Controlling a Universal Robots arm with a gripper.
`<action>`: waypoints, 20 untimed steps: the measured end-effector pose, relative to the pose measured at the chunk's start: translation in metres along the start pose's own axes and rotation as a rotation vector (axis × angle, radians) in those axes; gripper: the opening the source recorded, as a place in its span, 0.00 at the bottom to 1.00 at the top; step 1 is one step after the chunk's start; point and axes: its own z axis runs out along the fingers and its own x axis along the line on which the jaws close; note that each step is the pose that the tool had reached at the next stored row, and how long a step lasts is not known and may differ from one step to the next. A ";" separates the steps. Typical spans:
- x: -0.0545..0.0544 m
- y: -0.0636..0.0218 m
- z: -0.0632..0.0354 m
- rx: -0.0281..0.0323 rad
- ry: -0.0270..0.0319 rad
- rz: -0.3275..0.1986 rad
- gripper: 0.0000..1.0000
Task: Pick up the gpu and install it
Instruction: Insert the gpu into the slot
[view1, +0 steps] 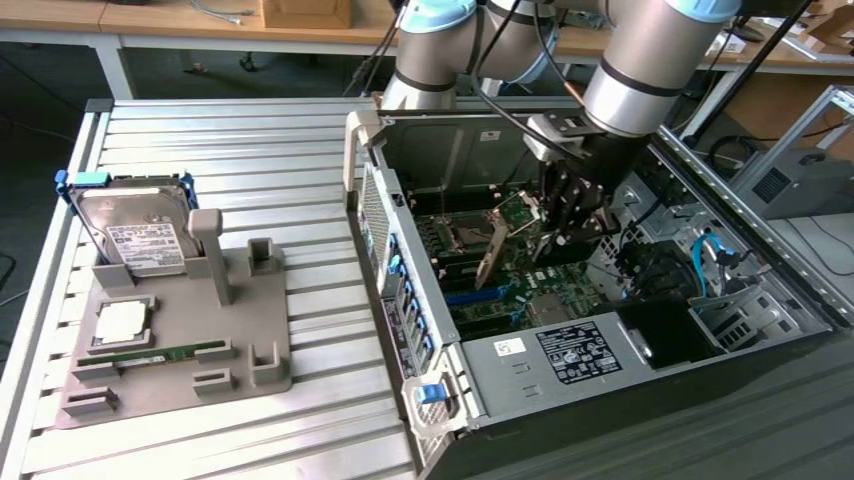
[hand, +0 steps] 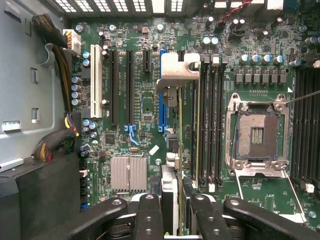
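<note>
Gripper (hand: 177, 202) grasps gpu (hand: 172, 72) edge-down over motherboard (hand: 150, 107); card's long axis runs parallel to blue slot (hand: 161, 97), just beside and above.

end of gpu (hand: 174, 72) hidden inside claw (hand: 175, 212), arm (view1: 654, 60) cut off at exterior view's top

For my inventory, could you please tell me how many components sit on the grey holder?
3: hard drive propped at the far end, CPU midway, RAM stick nearest; more may be hidden.
</note>
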 end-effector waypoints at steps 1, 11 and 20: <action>0.000 0.0002 0.0001 0.0000 0.0000 0.000 0.27; 0.000 0.0019 0.0011 0.0000 0.0006 0.000 0.27; 0.000 0.0040 0.0025 0.0000 0.0016 0.000 0.27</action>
